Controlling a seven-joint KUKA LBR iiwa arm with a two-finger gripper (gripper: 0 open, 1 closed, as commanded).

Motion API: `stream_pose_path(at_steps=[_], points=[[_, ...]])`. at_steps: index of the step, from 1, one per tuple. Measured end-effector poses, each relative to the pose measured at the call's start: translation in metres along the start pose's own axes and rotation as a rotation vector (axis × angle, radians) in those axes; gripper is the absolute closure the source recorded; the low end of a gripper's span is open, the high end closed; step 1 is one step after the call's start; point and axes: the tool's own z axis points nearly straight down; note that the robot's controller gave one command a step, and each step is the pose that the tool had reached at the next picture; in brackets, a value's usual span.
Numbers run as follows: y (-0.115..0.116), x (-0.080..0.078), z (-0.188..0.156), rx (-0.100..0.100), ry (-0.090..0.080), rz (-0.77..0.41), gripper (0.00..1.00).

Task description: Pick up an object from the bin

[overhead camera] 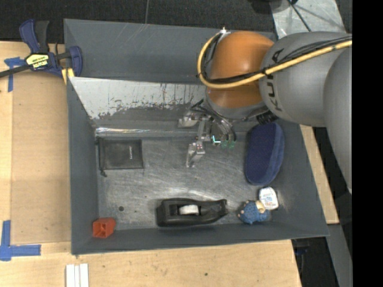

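Note:
My gripper hangs over the bin floor near the middle, toward the back wall, with nothing under it. A dark blue oval case lies to its right, against the right wall. A flat black square pad lies to its left. In front of the gripper, near the front wall, rests a black tape dispenser with a white roll inside.
A small blue plush toy with a white tag sits at the front right, beside the dispenser. A red cube lies in the front left corner. The arm with its orange dome covers the bin's back right.

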Motion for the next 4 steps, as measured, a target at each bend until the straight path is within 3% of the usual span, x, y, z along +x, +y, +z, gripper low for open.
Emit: stream_pose_path(at_steps=[1,2,3,4], points=[[-0.05,-0.001,-0.005,0.003,-0.005,-0.231,0.0],[-0.095,0.0,-0.056,0.003,-0.013,-0.088,0.0],[-0.183,0.0,0.003,0.002,-0.004,0.255,0.0],[-0.209,0.004,0.051,-0.01,-0.017,0.063,0.0]])
